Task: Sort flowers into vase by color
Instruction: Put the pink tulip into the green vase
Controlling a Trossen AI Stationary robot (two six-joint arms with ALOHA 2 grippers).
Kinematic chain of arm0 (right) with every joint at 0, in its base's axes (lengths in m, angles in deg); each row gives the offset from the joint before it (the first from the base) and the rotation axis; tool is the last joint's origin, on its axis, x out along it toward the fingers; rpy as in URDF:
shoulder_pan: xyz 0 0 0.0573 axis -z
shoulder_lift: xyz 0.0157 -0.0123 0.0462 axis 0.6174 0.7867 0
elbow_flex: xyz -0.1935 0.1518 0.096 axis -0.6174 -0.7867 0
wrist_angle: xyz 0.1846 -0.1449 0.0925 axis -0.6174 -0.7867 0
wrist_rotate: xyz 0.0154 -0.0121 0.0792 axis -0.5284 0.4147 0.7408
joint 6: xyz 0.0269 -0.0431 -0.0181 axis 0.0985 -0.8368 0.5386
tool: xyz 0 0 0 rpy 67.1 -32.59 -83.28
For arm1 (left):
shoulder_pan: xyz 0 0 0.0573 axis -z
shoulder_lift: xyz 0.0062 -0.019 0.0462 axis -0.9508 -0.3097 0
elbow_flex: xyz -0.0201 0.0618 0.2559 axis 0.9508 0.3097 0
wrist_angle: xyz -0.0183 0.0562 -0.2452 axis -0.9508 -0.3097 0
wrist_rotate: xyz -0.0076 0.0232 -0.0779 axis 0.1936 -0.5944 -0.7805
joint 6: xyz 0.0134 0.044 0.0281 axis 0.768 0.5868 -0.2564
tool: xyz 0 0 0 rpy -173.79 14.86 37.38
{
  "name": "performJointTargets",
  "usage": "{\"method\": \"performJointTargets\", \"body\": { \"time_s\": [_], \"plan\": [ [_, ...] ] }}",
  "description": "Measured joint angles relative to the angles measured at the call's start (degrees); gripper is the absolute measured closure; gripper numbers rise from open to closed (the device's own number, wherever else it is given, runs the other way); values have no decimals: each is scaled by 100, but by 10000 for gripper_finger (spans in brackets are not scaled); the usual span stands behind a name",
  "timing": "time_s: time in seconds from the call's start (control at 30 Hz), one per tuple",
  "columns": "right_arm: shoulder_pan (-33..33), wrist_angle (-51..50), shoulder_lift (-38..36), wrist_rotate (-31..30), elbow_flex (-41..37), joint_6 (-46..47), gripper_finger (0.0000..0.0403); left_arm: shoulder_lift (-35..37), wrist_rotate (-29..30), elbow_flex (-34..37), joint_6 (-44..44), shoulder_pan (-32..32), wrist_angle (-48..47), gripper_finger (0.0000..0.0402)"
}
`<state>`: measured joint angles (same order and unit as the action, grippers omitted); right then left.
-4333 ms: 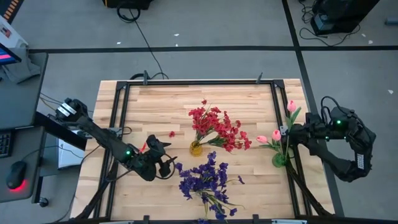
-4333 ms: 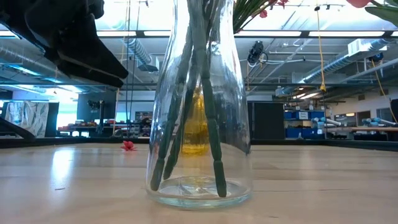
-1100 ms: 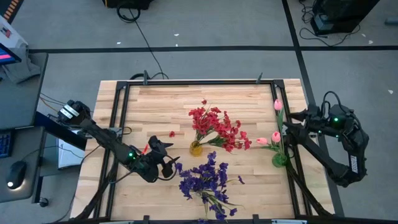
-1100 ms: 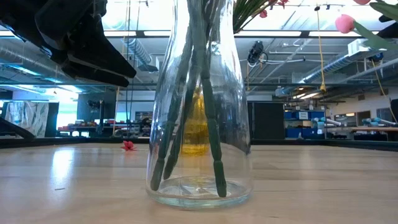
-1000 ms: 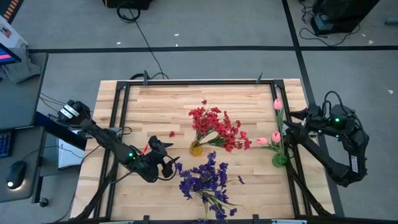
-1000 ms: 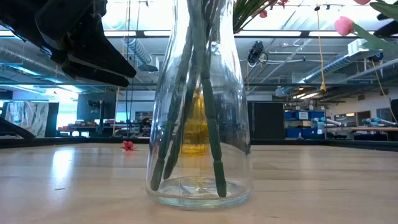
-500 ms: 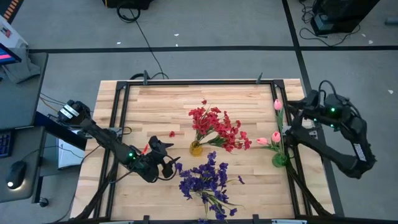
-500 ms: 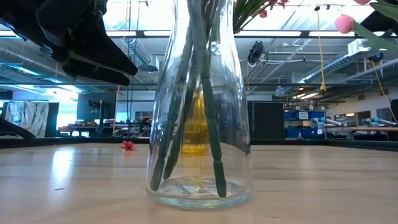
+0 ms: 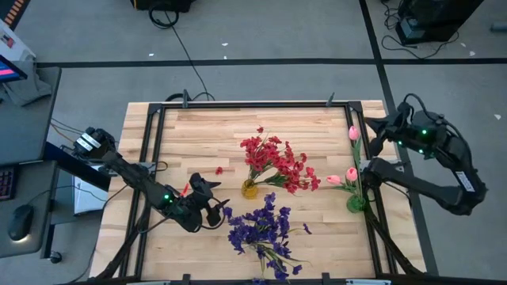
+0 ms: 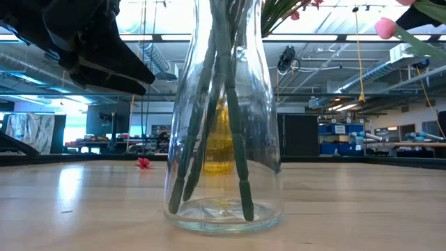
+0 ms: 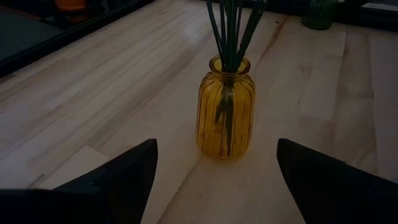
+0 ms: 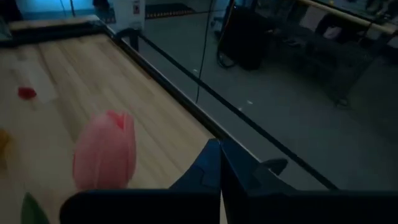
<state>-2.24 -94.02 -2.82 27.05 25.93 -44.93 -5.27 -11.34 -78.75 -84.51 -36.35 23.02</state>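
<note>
L arm: stretched in from the left edge across the tabletop, low over the front-left part; left end effector fingers spread wide, nothing between them, aimed at the yellow ribbed vase.
R arm: folded in a loop off the right edge of the tabletop; right end effector raised by the far-right corner, fingers pressed together, holding nothing.
Pink tulips: 3 buds in the green vase at the right edge; the tallest bud sits just beside the right end effector, on its tabletop side, apart from it; stems rise from the vase and lean toward the far edge.
Red flowers: in the yellow ribbed vase at centre, just ahead of the left end effector; stems near upright in the neck, blooms fan toward the far right.
Purple flowers: in the clear glass vase at the front centre, just right of the left end effector; stems stand steep, crossing inside the glass.
Loose bit: small red piece on the tabletop left of the red flowers, prob. a fallen bloom.
</note>
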Motion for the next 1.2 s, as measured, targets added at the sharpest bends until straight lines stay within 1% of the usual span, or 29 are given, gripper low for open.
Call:
{"method": "performJointTargets", "body": {
  "time_s": [0.07, 0.2, 0.27, 0.4, 0.5, 0.57, 0.63, 0.77, 0.83, 0.93, 1.1, 1.2],
  "plan": [
    [-47, 101, 115, 5, 43, 19, 399, 0, 12, 0, 0, -2, 26, 67],
    [-59, -3, 414, 258, 343, 230, 400, 0, 15, 0, -22, 0, 60, 67],
    [-57, -80, 545, 433, 626, 439, 400, 0, 16, 0, 0, -2, 123, 67],
    [-57, -298, 880, 478, 1315, 539, 401, 0, 17, 0, 4, 0, 121, 67],
    [-57, -838, 1325, 532, 1852, 555, 401, 0, 17, 0, 10, -1, 113, 67],
    [-57, -1020, 1619, 875, 2086, 647, 402, 0, 19, 0, 11, 0, 110, 67],
    [-57, -972, 1846, 1223, 2265, 783, 402, 0, 19, 0, 13, 0, 110, 67],
    [23, -1145, 2277, 1251, 2636, 943, 402, 0, 19, 0, 2, -1, 151, 67],
    [107, -1348, 2457, 1329, 2755, 1007, 402, 0, 19, 0, 2, 0, 152, 67],
    [258, -1538, 2656, 1729, 2793, 1107, 402, 0, 19, 0, 6, 0, 150, 67],
    [608, -1467, 2895, 2101, 2784, 1123, 402, 0, 21, 0, 130, 0, 149, 67],
    [894, -1596, 3029, 2346, 2784, 1008, 402, 0, 21, 0, 145, 0, 136, 67]
  ]
}}
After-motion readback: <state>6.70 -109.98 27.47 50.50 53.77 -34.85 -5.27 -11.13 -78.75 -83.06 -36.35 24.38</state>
